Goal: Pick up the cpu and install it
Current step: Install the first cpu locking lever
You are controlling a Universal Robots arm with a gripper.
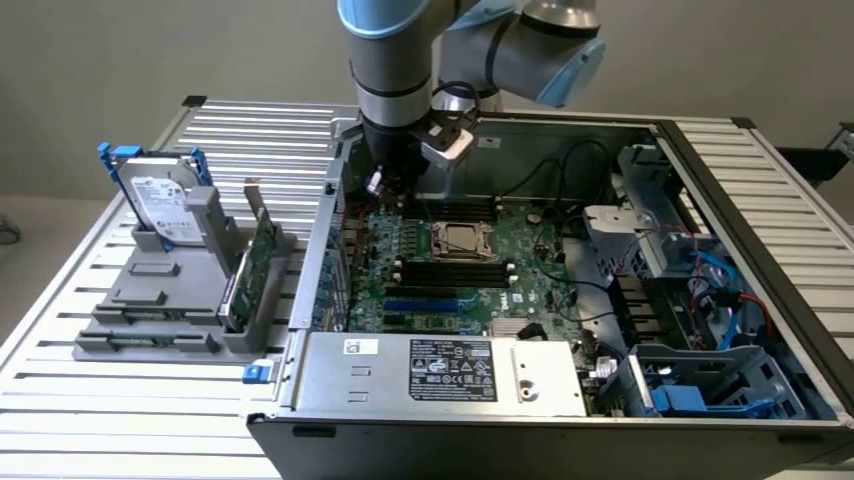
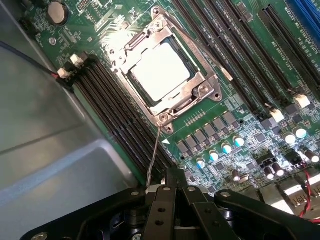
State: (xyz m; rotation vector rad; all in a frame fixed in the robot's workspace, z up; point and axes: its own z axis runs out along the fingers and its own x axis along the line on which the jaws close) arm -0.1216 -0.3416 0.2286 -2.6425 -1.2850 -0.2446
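Note:
The cpu (image 2: 161,70), a small square chip with a bright silvery top, lies flat in the motherboard socket inside its metal retaining frame (image 2: 202,75). In the exterior view the socket with the cpu (image 1: 463,241) sits at the middle of the green board. My gripper (image 2: 172,176) is shut with nothing between its black fingers. It hovers above the board, apart from the socket, over the memory slots beside it. A thin wire lever (image 2: 153,155) runs from the frame's corner toward the fingers. In the exterior view the gripper (image 1: 383,186) hangs inside the case near its far wall.
The open computer case (image 1: 747,230) lies on a slatted metal table. A power supply (image 1: 441,366) fills its near side, with drive cages and cables (image 1: 694,300) at the exterior view's right. Outside at the left, a grey holder (image 1: 147,300) carries a hard drive (image 1: 167,205) and a green card (image 1: 254,265).

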